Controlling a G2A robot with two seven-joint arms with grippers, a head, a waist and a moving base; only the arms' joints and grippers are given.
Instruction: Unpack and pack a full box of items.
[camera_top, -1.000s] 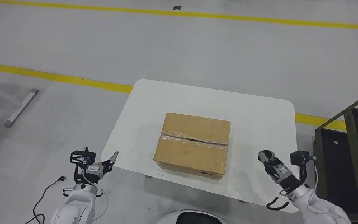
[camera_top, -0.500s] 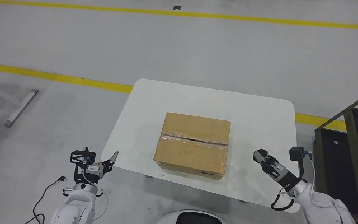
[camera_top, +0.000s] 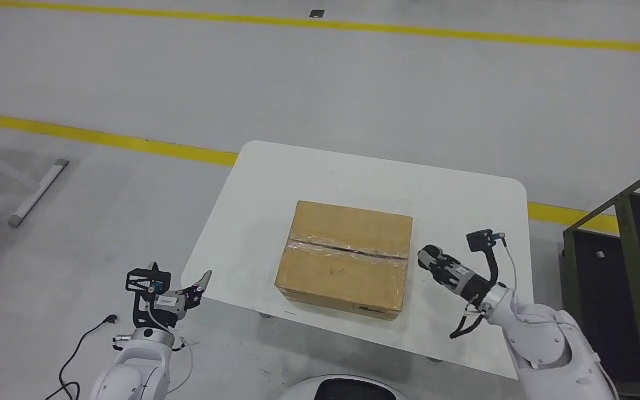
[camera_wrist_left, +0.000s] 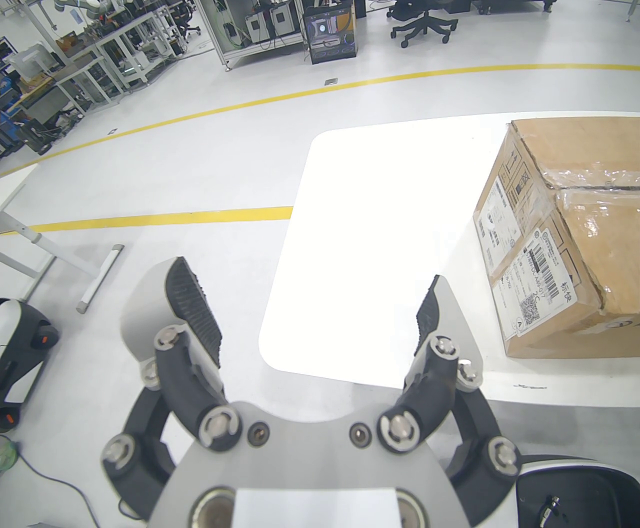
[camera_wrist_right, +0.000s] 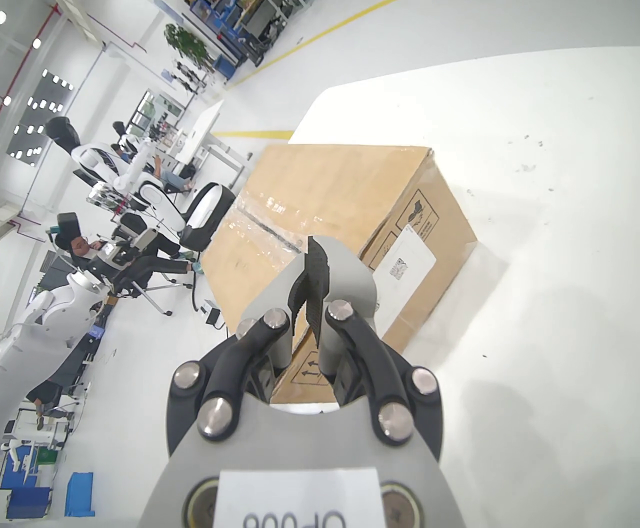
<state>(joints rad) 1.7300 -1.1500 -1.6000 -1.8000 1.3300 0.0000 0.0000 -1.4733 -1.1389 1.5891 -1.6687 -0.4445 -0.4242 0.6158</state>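
I see one brown cardboard box (camera_top: 345, 257), its top seam taped shut, on one white round-cornered table (camera_top: 460, 210); it sits mid-table, its near face close to the near edge, with bare tabletop to the left, right and far side of it; my two grippers are both empty; the left gripper (camera_wrist_left: 306, 292) hangs off the table's near left corner, jaws spread wide, well apart from the box; the right gripper (camera_top: 426, 256) hovers over the table just beside the box's right face, fingers pressed together.
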